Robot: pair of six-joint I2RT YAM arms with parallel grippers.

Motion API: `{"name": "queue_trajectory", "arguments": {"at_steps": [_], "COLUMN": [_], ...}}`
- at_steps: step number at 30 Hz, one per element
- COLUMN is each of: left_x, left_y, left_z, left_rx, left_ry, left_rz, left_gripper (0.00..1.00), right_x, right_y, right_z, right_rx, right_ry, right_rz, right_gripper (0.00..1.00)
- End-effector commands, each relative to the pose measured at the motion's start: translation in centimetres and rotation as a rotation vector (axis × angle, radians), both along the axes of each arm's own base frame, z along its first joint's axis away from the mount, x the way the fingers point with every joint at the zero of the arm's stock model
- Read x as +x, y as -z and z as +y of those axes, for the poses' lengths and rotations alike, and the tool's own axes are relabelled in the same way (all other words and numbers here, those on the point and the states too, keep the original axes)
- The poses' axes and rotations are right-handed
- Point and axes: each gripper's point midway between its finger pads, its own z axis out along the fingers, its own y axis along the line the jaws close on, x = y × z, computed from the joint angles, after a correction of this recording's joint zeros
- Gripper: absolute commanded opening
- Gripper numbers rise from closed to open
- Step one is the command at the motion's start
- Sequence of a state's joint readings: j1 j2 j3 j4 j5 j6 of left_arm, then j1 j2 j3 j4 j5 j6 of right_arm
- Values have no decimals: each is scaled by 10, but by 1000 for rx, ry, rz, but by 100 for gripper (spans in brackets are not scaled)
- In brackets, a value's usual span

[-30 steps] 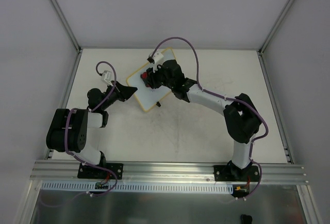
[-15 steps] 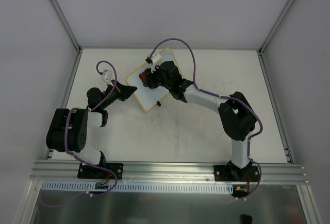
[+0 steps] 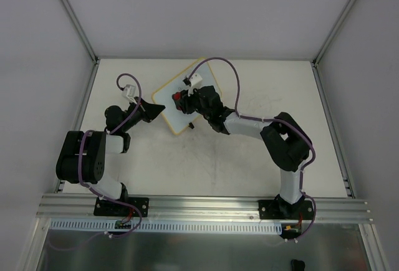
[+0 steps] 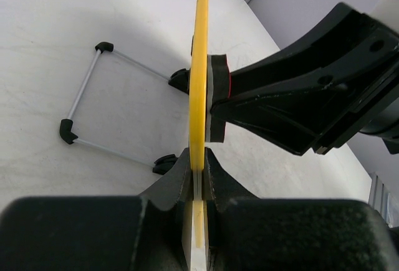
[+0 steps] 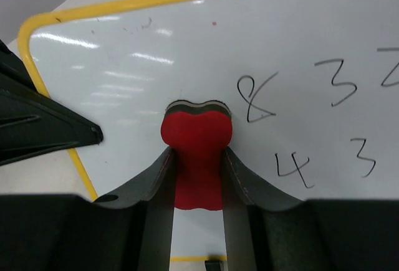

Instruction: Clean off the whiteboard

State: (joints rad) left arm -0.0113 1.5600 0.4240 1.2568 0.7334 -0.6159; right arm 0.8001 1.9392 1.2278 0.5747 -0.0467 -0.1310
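Observation:
The whiteboard (image 3: 168, 108) with its yellow frame is propped tilted on the table at the back middle. My left gripper (image 3: 159, 108) is shut on its left edge; in the left wrist view the board (image 4: 199, 65) shows edge-on between the jaws (image 4: 198, 165). My right gripper (image 3: 181, 101) is shut on the red eraser (image 3: 177, 99), which presses against the board face. In the right wrist view the eraser (image 5: 196, 137) sits between the fingers (image 5: 196, 154) on the board (image 5: 143, 59), left of the handwritten digits 8 (image 5: 255, 99), 3 (image 5: 340, 81), 4 (image 5: 293, 168) and 3 (image 5: 365, 156).
A wire stand (image 4: 81, 103) with black feet props the board from behind. The left gripper's black finger (image 5: 43, 128) reaches in at the board's left edge. Metal rails (image 3: 81, 106) border the table left and right.
My right gripper has slid the eraser a little down and nearer across the board face, its wrist drawing back. The left gripper and the board have stayed put.

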Motion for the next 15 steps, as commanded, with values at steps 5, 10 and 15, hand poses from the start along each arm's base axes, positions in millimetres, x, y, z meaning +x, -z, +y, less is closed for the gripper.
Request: {"name": "queue_trajectory", "arguments": {"at_steps": [5,10,15], "left_x": [-2,-3,-4], "left_y": [-51,-52,-52], "left_z": [-9,-10,-11], "left_rx": [18,19,23], "left_ry": [67,73,77], "left_rz": [-284,-288,-291], "left_gripper": [0,0,0], "right_x": [-22,-25,-20], "right_y": [84,95,85], "right_z": [-35,-37,-37], "right_rx": [-92,-94,-83], "right_ry": [105,109,117], "right_rz": [170,188,167], "right_gripper": [0,0,0]}}
